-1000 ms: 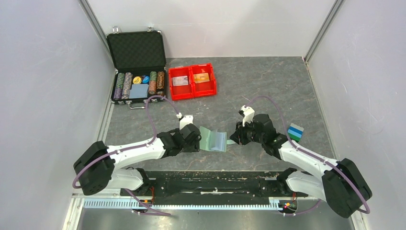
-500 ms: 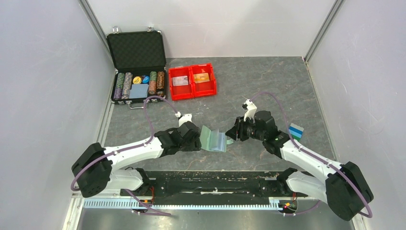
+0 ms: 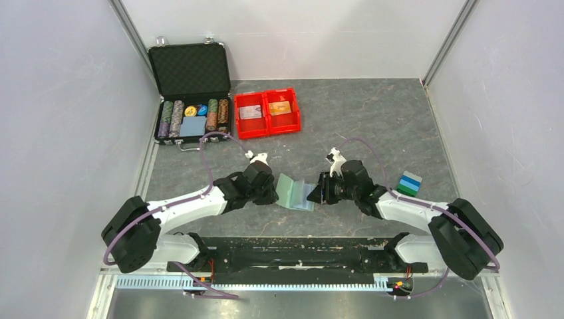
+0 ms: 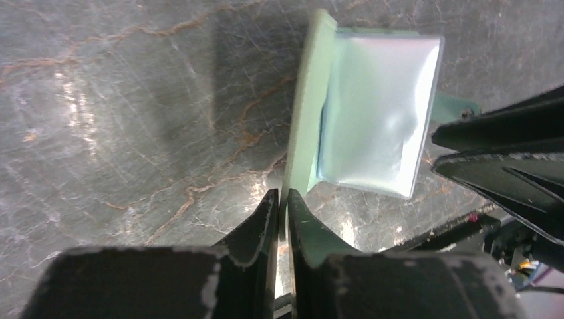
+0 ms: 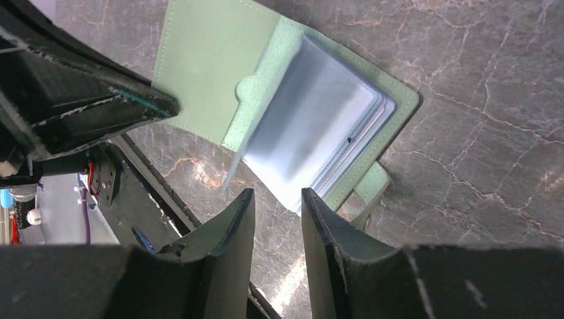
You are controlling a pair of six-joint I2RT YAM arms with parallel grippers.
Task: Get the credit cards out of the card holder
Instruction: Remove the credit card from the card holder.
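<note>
The card holder [image 3: 296, 193] lies open on the table between my two grippers, its green cover [image 4: 302, 119] lifted on edge. My left gripper [image 4: 282, 196] is shut on the near edge of that cover. The pale clear pockets [image 5: 319, 126] fan out over the other half. My right gripper [image 5: 278, 196] stands open just short of the pockets' edge, nothing between its fingers. I cannot tell whether a card sits in the pockets. Two credit cards lie in the red bin: a whitish-grey one [image 3: 250, 112] and an orange one [image 3: 280, 107].
The red two-compartment bin [image 3: 267, 128] stands at the back centre. A black poker-chip case [image 3: 191, 70] is open at the back left. A small blue-and-green stack [image 3: 410, 183] sits behind my right arm. The black base rail runs along the near table edge.
My left gripper has closed on the holder's cover. My right gripper has moved left and down to the pocket side of the holder and opened a little.
</note>
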